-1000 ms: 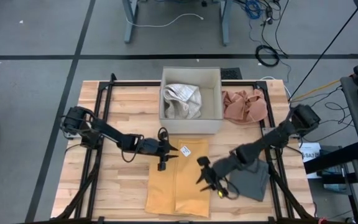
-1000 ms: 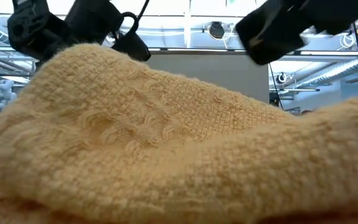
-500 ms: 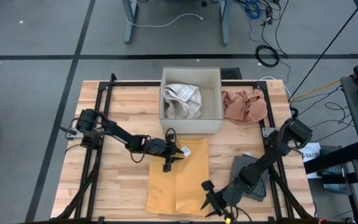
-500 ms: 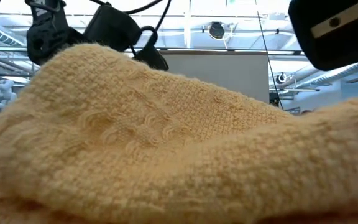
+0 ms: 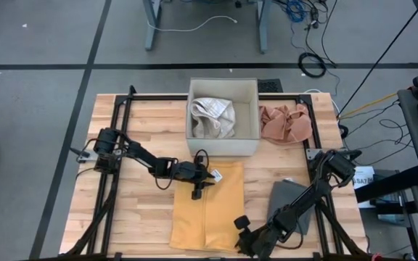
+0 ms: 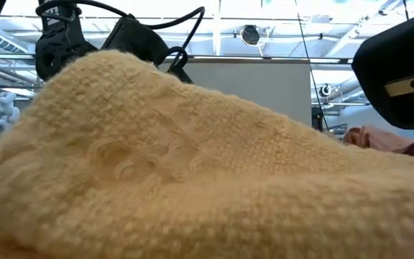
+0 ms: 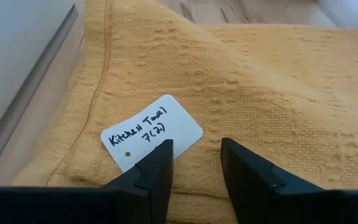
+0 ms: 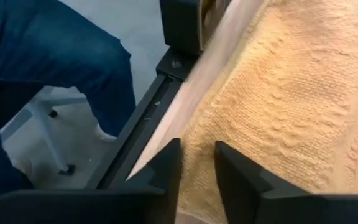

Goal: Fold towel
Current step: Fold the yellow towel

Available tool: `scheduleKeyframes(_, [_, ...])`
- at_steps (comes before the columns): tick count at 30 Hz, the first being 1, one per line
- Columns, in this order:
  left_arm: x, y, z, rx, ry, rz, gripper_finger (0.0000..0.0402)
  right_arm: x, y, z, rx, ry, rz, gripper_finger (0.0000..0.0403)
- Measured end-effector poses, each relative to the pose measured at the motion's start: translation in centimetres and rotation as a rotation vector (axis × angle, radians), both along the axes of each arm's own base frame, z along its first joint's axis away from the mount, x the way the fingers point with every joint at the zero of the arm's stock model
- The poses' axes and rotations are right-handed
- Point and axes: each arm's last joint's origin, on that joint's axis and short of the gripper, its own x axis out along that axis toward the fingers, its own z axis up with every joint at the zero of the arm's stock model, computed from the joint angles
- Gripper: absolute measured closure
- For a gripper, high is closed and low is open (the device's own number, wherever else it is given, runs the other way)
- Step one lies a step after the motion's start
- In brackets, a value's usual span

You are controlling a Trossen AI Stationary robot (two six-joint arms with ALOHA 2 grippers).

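left claw (image 5: pixel 197 190): parted over towel (image 5: pixel 207 206) far edge, by tag (image 7: pixel 151 131) | right claw (image 5: pixel 242 241): parted at near corner | step: corner pickup | next: pinch both, fold

One piece of writing can be read: a small white tag (image 7: pixel 152 132) lying on the yellow towel (image 7: pixel 278 87), near the towel's hemmed edge. In dark handwriting it says "Kitchen Towel" on the upper line and "7 (2)" beneath (the marks inside the brackets are loosely drawn, so that reading is the likeliest one). A small punched hole sits at one end of the tag, beside the first letters. Seen from above, the same tag (image 5: pixel 215 175) shows as a pale square near the middle of the towel's edge nearest the box (image 5: pixel 223 87), its writing too small to make out.
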Motion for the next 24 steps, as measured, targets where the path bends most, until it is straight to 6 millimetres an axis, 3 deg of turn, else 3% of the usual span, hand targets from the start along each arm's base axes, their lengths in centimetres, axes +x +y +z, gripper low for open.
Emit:
scheduleKeyframes(7, [-0.1,0.1,-0.1,-0.005,0.021,0.027,0.0260,-1.3,1.2,0.1,-0.009,-0.014,0.026,0.0397])
scheduleKeyframes(18, [-0.1,0.1,-0.2,-0.001,0.032,0.033,0.0260,-2.8,2.5,0.2,0.052,0.021,0.007,0.0402])
scheduleKeyframes(24, [-0.1,0.1,-0.3,0.001,0.035,0.038,0.0260,-2.9,2.6,1.0,0.082,0.021,0.028,0.0361])
